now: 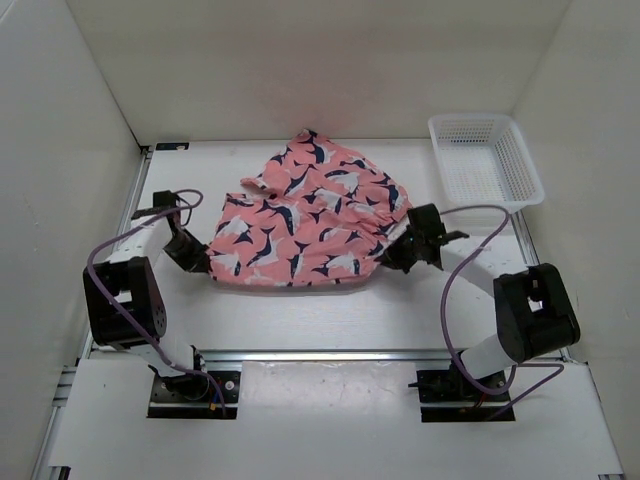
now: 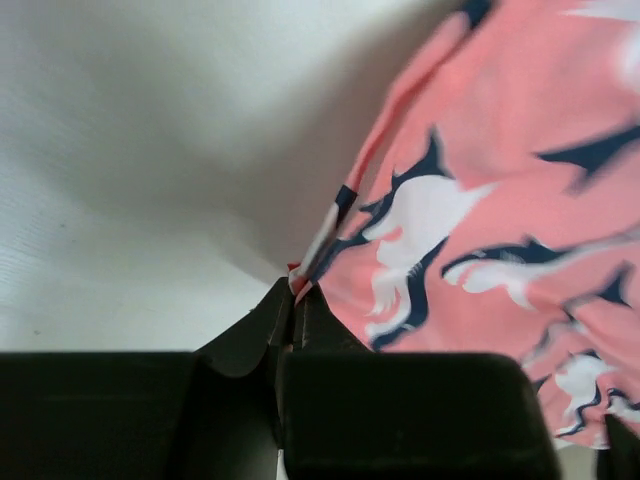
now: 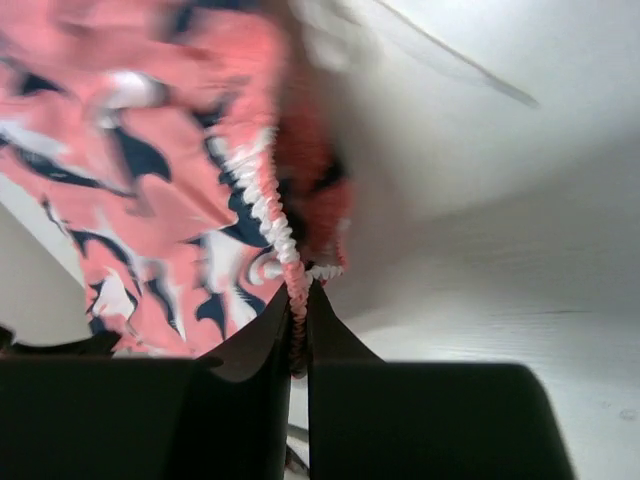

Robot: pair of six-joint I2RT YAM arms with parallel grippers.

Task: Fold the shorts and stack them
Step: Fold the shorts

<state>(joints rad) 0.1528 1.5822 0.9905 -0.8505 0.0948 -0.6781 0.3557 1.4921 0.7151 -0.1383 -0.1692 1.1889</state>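
Observation:
The coral-pink shorts with navy-and-white shapes lie spread and rumpled on the white table, in the middle. My left gripper is shut on the shorts' near left corner; the left wrist view shows the edge pinched between the black fingers. My right gripper is shut on the shorts' near right edge; the right wrist view shows the gathered elastic waistband clamped between the fingers. The fabric stretches between both grippers.
A white plastic mesh basket stands at the back right of the table. White walls enclose the table on the left, back and right. Purple cables loop from both arms.

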